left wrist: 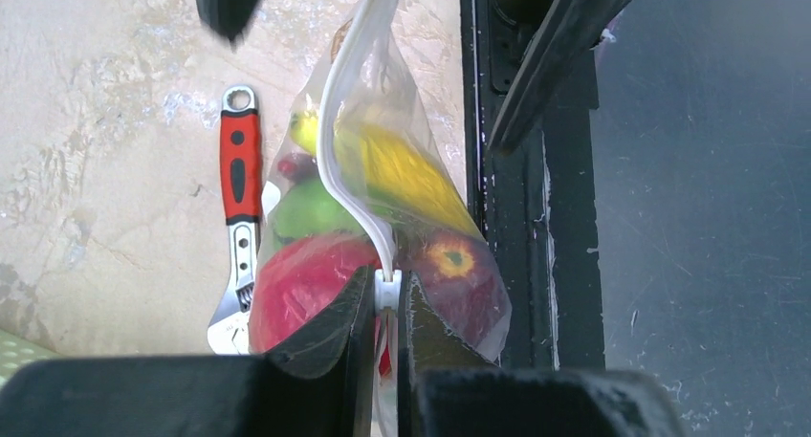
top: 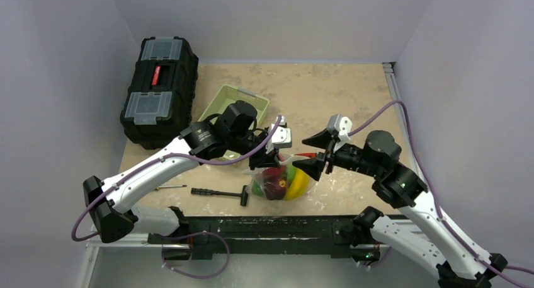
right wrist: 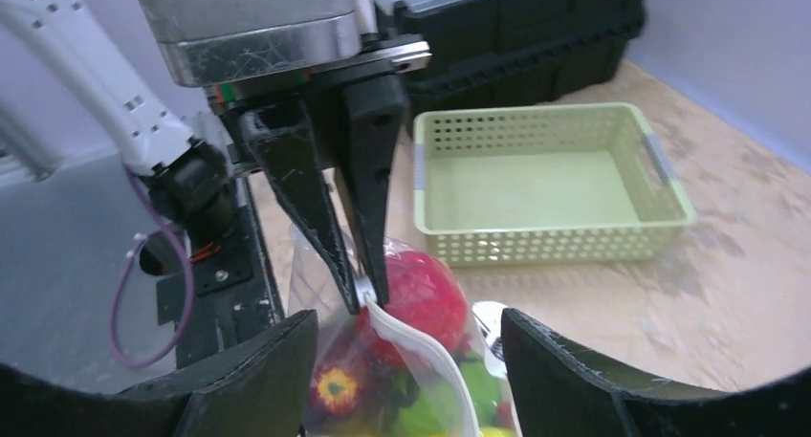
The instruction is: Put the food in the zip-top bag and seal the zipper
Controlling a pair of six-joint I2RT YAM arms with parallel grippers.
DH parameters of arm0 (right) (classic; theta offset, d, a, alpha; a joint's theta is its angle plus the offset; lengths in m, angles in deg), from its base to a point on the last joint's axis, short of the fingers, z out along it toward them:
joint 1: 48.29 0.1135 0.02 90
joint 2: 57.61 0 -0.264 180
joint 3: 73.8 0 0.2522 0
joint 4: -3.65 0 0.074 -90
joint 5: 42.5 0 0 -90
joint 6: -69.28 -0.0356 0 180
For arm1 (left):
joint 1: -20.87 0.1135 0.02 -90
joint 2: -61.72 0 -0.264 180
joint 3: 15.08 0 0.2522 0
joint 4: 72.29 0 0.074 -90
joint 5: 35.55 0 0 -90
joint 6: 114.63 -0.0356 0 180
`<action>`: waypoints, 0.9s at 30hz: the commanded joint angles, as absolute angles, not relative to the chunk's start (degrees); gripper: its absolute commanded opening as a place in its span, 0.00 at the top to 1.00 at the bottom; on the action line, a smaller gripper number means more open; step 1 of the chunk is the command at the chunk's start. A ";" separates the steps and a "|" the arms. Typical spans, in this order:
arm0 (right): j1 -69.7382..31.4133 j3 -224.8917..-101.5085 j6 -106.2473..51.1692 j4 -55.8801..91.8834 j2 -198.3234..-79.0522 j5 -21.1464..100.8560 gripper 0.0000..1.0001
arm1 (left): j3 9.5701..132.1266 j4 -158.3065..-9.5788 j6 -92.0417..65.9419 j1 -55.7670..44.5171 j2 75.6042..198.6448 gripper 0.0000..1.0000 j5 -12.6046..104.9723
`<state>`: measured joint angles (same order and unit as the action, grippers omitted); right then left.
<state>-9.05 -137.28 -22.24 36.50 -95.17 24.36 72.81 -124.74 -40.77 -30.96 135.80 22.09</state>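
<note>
The zip-top bag [top: 280, 182] sits near the middle of the table's [top: 327, 92] near edge, with the food [left wrist: 311, 276] inside it. The left gripper [left wrist: 385, 286] is clamped on the zipper [left wrist: 333, 141] at its white tab [left wrist: 386, 290]. The right gripper [right wrist: 406, 360] gapes wide, its fingers on either side of the bag. A red-handled wrench [left wrist: 239, 169] lies just beside the bag.

Left gripper [left wrist: 385, 292] pinched narrow, right gripper [right wrist: 406, 334] spread wide.

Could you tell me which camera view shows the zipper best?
Left wrist: the zipper runs as a long white strip to the left gripper pinching its tab. Right wrist shows a short stretch; top external, barely anything.
</note>
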 commanded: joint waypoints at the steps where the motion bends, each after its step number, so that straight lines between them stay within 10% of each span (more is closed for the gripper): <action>1: -9.05 -137.32 -15.70 32.12 -100.46 8.91 0.33 | 73.60 -122.27 -43.75 -30.98 133.57 1.00 17.50; 12: -9.01 -136.15 -13.48 31.30 -107.15 -0.27 0.27 | 74.08 -124.87 -46.69 -30.98 133.71 1.00 13.05; 27: -9.05 -137.20 -11.76 36.95 -111.45 -1.95 0.76 | 75.65 -126.83 -47.34 -30.99 133.61 1.00 14.60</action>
<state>-9.05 -136.38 -12.54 36.10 -111.60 -1.52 72.83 -128.59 -45.45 -30.96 135.65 16.18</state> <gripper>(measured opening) 0.287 0.063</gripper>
